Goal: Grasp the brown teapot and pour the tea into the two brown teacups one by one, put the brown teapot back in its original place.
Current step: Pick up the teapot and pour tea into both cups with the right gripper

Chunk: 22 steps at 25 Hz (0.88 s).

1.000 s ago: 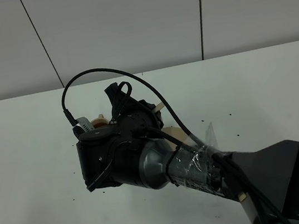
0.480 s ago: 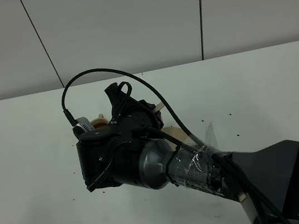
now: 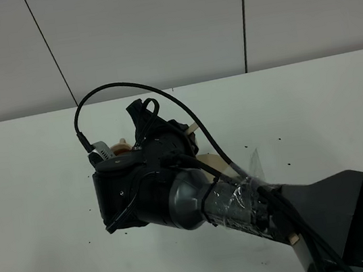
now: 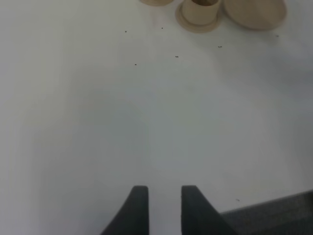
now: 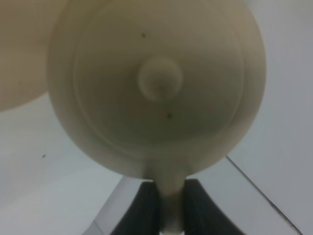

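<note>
brown teapot (image 5: 156,83) gripped by handle in closed right gripper (image 5: 170,205), off large saucer (image 4: 254,12), which is seen bare. left gripper (image 4: 160,210) slightly parted, empty. teacup (image 4: 198,10) beside saucer, fill undetermined. pouring and return judged outstanding.

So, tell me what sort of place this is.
Probably a robot test bench in a lab: a bare white table, a plain panelled wall and a cabled robot arm.

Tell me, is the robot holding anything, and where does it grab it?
The right end effector holds the brown teapot by its loop handle. The left end effector holds nothing.
</note>
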Each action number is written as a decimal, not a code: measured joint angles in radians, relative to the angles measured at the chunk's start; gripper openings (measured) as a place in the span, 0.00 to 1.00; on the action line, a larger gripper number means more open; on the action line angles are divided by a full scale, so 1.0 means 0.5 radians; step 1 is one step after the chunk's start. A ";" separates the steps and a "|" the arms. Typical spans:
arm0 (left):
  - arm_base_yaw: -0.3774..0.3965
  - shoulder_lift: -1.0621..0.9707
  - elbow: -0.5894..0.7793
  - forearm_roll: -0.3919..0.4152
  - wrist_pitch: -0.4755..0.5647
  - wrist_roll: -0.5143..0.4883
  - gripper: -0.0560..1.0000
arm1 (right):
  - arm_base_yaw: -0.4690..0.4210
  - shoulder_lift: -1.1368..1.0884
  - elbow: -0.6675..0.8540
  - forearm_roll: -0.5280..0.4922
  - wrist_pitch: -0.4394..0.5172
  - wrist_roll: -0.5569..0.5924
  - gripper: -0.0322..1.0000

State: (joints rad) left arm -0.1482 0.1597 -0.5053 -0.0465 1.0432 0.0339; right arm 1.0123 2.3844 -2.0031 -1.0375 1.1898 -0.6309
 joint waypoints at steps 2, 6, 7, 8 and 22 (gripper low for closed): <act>0.000 0.000 0.000 0.000 0.000 0.000 0.28 | 0.000 0.000 0.000 0.000 0.000 0.000 0.12; 0.000 0.000 0.000 0.000 0.000 0.000 0.28 | 0.000 0.000 0.000 0.000 0.000 0.000 0.12; 0.000 0.000 0.000 0.000 0.000 0.000 0.28 | 0.000 0.000 0.000 0.000 0.000 0.000 0.12; 0.000 0.000 0.000 0.000 0.000 0.000 0.28 | 0.000 0.000 0.000 0.000 0.000 0.000 0.12; 0.000 0.000 0.000 0.000 0.000 0.000 0.28 | 0.000 0.000 0.000 -0.028 0.001 0.000 0.12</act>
State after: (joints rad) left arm -0.1482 0.1597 -0.5053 -0.0465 1.0432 0.0339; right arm 1.0123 2.3844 -2.0031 -1.0515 1.1902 -0.6311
